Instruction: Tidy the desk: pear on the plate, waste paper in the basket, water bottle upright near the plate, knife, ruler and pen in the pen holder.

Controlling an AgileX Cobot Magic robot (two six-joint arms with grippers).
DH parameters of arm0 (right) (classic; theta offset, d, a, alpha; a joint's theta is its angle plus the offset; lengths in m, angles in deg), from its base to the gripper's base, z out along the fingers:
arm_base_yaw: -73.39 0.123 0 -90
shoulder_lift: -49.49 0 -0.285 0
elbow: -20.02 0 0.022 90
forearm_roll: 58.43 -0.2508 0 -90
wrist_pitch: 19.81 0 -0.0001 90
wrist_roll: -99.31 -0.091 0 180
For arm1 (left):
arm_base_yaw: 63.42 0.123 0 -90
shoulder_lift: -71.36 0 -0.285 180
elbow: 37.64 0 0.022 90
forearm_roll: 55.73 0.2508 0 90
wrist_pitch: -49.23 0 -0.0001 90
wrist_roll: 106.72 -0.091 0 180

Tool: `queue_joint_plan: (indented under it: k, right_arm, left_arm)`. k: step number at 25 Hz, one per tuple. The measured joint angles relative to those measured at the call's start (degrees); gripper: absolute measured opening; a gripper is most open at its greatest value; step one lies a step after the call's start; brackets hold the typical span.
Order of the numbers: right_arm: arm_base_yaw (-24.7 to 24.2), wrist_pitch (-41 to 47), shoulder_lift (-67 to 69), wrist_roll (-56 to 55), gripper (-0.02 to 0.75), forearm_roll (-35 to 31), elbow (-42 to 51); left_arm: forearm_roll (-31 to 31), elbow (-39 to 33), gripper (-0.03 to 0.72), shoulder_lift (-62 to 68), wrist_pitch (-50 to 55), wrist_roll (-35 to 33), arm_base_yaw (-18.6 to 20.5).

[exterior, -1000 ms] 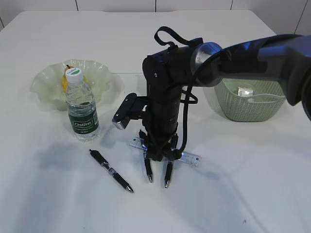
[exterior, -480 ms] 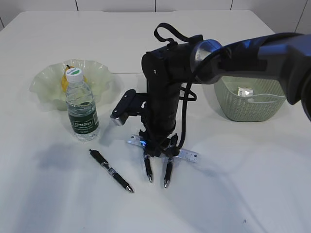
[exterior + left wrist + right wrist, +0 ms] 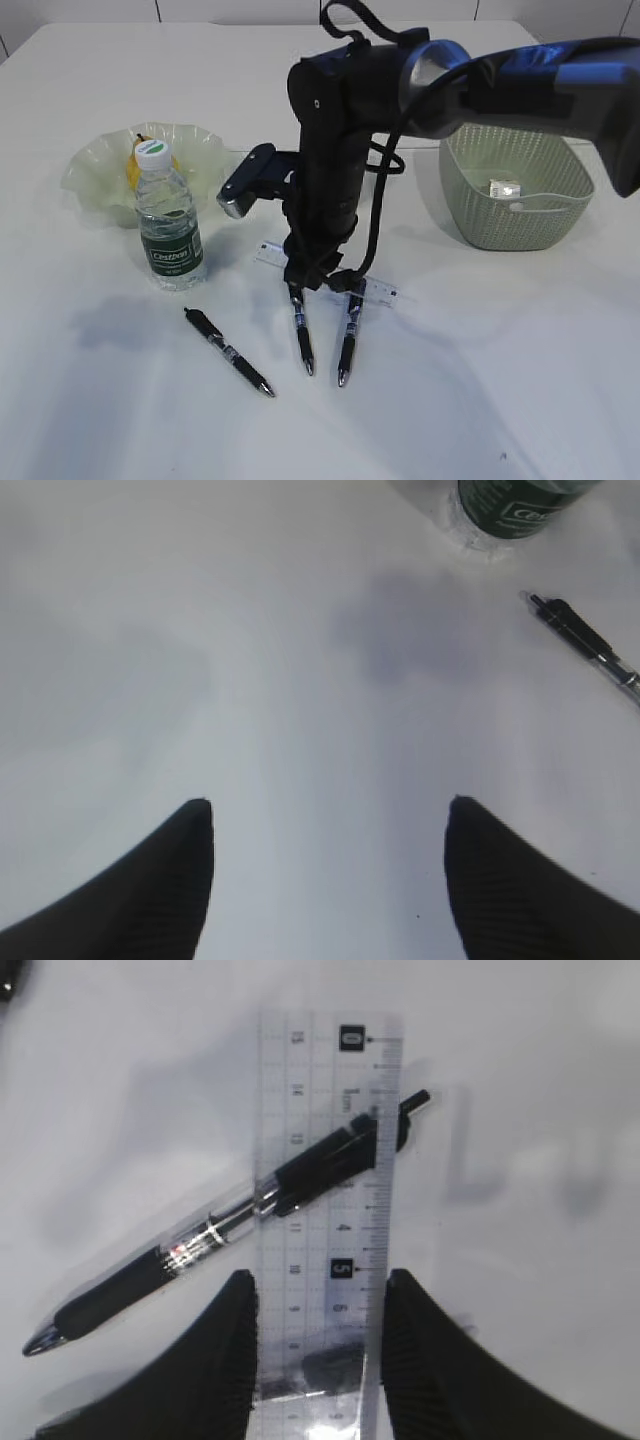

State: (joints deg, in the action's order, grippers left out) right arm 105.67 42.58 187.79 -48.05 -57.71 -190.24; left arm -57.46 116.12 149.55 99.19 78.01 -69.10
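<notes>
My right gripper (image 3: 325,280) (image 3: 320,1290) is shut on the clear ruler (image 3: 372,291) (image 3: 325,1110) and holds it by its long edges just above the table. Under it lie two black pens (image 3: 302,335) (image 3: 347,345); one pen (image 3: 130,1285) shows through the ruler. A third pen (image 3: 228,352) (image 3: 590,645) lies to the left. The water bottle (image 3: 168,220) (image 3: 510,500) stands upright by the plate (image 3: 205,165), which holds the pear (image 3: 133,165). Waste paper (image 3: 505,187) is in the basket (image 3: 515,225). My left gripper (image 3: 330,808) hangs open over bare table. Knife and pen holder are out of view.
The right arm's dark body (image 3: 335,150) rises over the middle of the table, its wrist camera (image 3: 245,190) sticking out leftward toward the bottle. The basket stands at the right and the plate at the back left.
The right gripper's jaws drew in on the ruler, then the arm rose and carried the ruler up and back off the table. The pens and bottle stayed put.
</notes>
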Motion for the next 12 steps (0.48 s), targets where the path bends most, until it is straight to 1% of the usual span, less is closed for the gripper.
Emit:
queue_joint_plan:
  k: [3,8,12]
  right_arm:
    - [-0.11,0.59,-2.14,-0.14,0.274,0.00,-0.23]
    - [-1.61,1.52,-7.23,-0.23,0.274,-0.23,-0.23]
    - [-4.53,1.66,-12.37,-0.23,0.274,-2.24,-0.23]
  left_arm:
    - [0.00,0.00,0.508,0.00,0.00,0.00,0.00]
    - [0.00,0.00,0.506,0.00,0.23,0.00,0.00]
    - [0.00,0.00,0.499,0.00,0.33,0.00,0.00]
